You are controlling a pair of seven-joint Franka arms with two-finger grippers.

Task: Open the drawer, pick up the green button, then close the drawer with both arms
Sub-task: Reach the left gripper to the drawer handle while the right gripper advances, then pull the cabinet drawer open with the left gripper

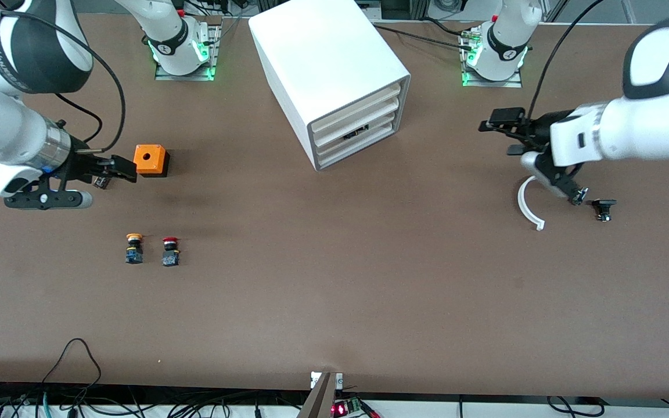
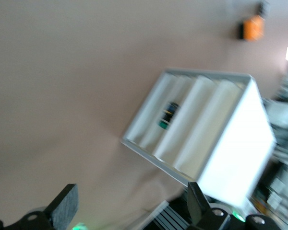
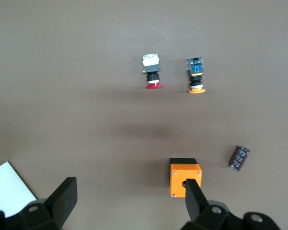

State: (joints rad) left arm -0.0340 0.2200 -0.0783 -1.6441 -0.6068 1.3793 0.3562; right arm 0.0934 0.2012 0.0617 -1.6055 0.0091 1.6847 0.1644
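Note:
The white cabinet (image 1: pixel 328 52) stands at the table's middle, near the robot bases. Its lowest drawer (image 1: pixel 359 144) sits in line with the two above it. The green-capped button (image 2: pixel 166 116) shows in the gap just above that drawer's front (image 2: pixel 151 117); in the front view it is only a dark spot (image 1: pixel 355 133). My left gripper (image 1: pixel 494 138) is open and empty, above the table toward the left arm's end, pointing at the cabinet's front; it also shows in the left wrist view (image 2: pixel 129 206). My right gripper (image 1: pixel 115 171) is open and empty beside an orange box (image 1: pixel 150 159); it also shows in the right wrist view (image 3: pixel 129 201).
A red-capped button (image 1: pixel 170 251) and an orange-yellow-capped one (image 1: pixel 133 248) lie nearer the front camera than the orange box (image 3: pixel 185 178). A small dark cylinder (image 3: pixel 239 158) lies by the box. A white curved piece (image 1: pixel 529 206) and a small black part (image 1: pixel 603 208) lie under the left arm.

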